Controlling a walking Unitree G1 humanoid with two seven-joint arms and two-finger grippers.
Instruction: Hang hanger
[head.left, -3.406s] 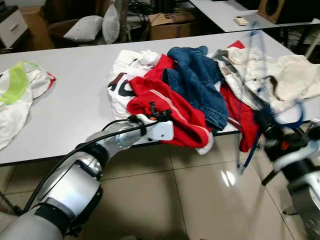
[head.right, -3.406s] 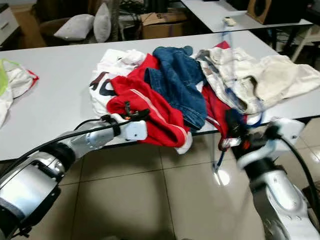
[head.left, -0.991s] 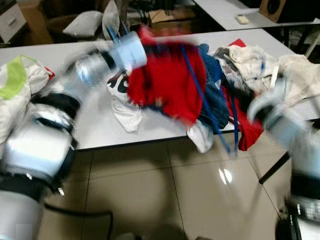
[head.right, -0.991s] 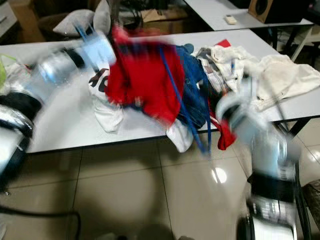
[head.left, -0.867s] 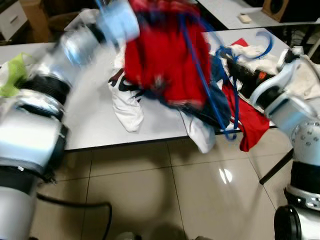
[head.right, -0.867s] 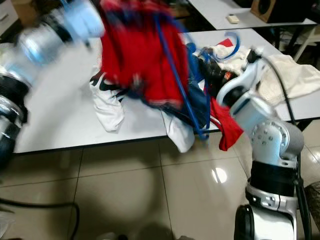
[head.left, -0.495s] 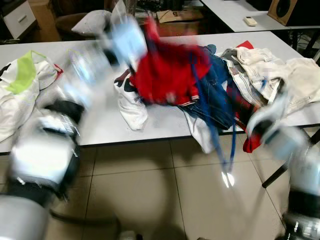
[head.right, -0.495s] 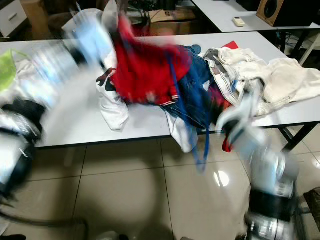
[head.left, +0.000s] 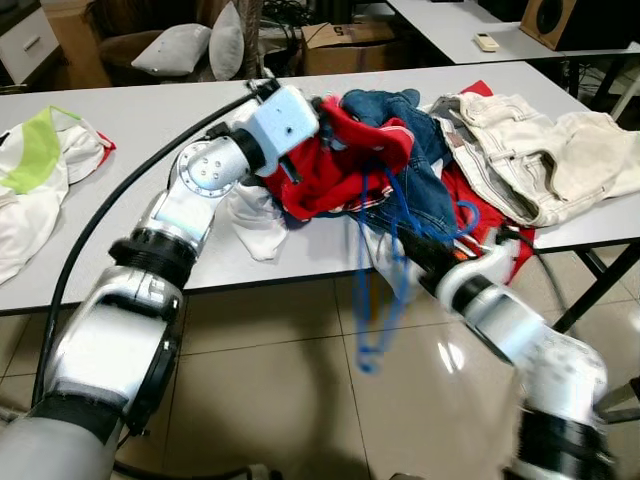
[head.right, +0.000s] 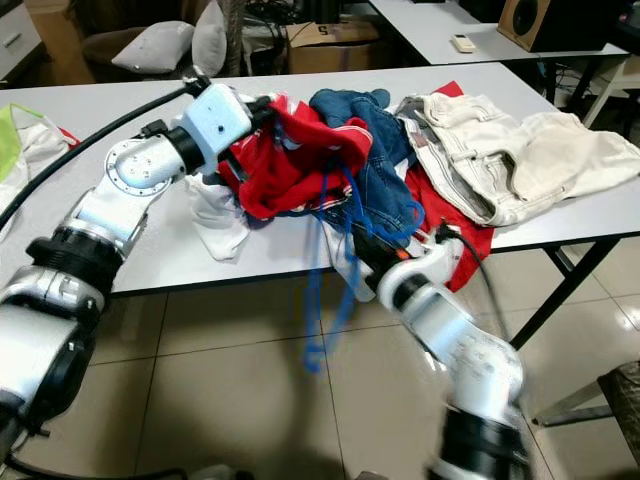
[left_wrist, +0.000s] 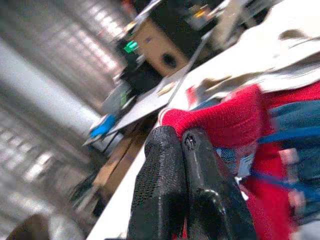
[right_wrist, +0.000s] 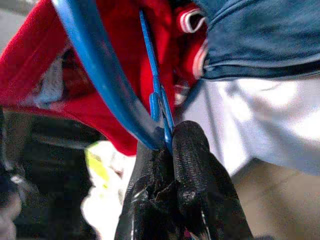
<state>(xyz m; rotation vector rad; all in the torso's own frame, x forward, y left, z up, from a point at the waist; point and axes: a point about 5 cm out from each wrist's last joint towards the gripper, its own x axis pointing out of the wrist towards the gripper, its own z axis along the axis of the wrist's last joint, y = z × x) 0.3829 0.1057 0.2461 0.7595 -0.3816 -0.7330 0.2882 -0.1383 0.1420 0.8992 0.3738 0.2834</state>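
Over the white table (head.left: 130, 150), the left gripper (left_wrist: 181, 145) pinches the red sweater (head.left: 335, 165) lifted off the clothes pile, while the right gripper (right_wrist: 167, 145) clamps the blue hanger (head.left: 385, 250) at the table's front edge, dangling below.

Office or lab: long white tables (head.left: 120, 130), speaker (head.left: 562, 18), cardboard box (head.left: 340, 45).

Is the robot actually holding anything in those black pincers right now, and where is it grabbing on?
Yes, both. The left gripper pinches a fold of the red garment. The right gripper clamps the blue hanger where its thin bars meet.
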